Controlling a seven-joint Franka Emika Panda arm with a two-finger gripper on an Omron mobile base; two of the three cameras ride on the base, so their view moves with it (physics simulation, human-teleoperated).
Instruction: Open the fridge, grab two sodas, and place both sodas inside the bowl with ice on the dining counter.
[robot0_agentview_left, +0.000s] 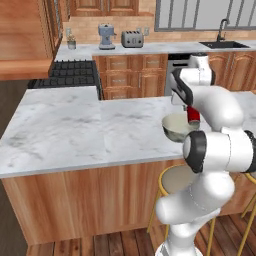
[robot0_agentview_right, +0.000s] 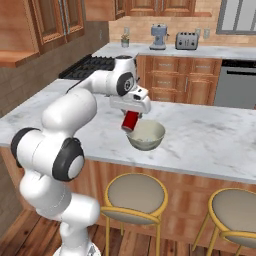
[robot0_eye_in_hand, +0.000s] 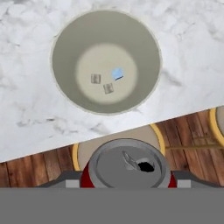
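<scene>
My gripper (robot0_agentview_right: 132, 118) is shut on a red soda (robot0_agentview_right: 131, 120) with a silver top, held tilted just above the near rim of the grey-green bowl (robot0_agentview_right: 146, 136). The bowl stands near the front edge of the marble dining counter (robot0_agentview_right: 200, 135). Looking down in the hand view, the soda's opened top (robot0_eye_in_hand: 127, 164) sits between my fingertips (robot0_eye_in_hand: 70, 183), and the bowl (robot0_eye_in_hand: 144, 57) beyond it holds a few small ice cubes (robot0_eye_in_hand: 107, 82). From the left base view, the soda (robot0_agentview_left: 193, 116) hangs over the bowl's right side, partly hidden by my arm. The fridge is out of view.
Yellow-legged stools (robot0_agentview_right: 136, 194) (robot0_agentview_right: 236, 210) stand under the counter's front edge, directly below the bowl. A stove (robot0_agentview_left: 72, 72), a coffee machine (robot0_agentview_left: 106, 36), a toaster (robot0_agentview_left: 132, 38) and a sink (robot0_agentview_left: 224, 44) line the far wall counter. Wide bare marble (robot0_agentview_left: 75, 130) lies left of the bowl.
</scene>
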